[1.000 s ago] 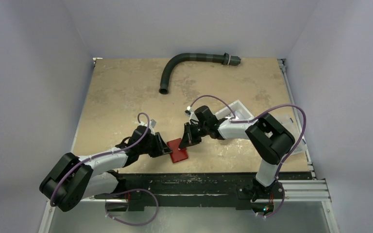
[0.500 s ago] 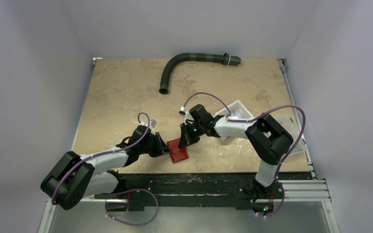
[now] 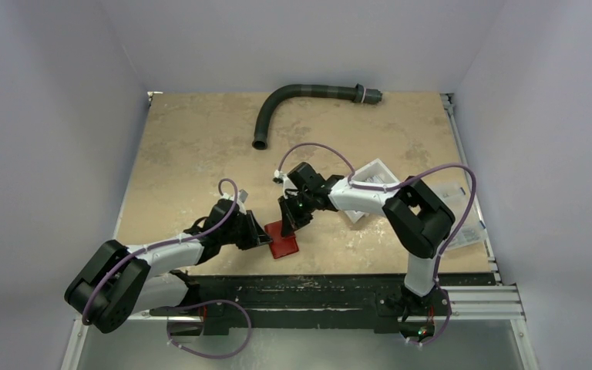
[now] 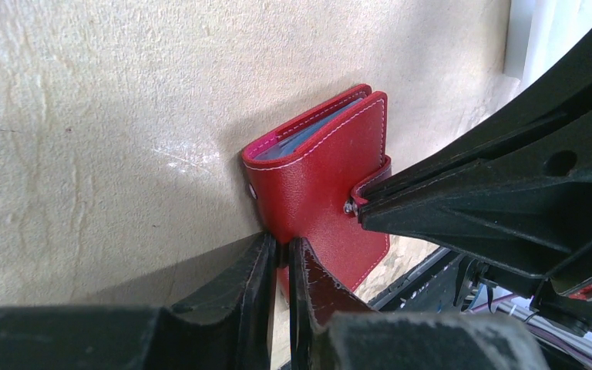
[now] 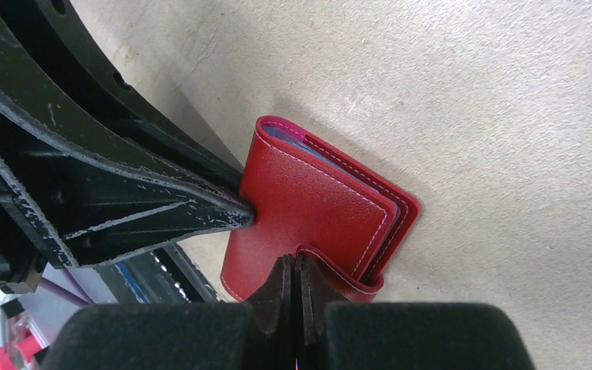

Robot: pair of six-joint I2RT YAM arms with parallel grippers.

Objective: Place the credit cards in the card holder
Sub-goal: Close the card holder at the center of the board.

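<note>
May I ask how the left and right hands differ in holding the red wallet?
The left hand pinches the wallet's cover edge; the right hand pinches its snap tab. The left hand reaches from the left, the right hand from the far right. Both are shut on it.

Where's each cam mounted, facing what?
Top external: above and behind, facing down at the table; left arm and right arm show whole.
Left wrist: on the left arm, facing the card holder past the left tool.
Right wrist: on the right arm, facing its snap tab past the right tool.
Shared: both wrist views catch the card holder and the opposite tool.
</note>
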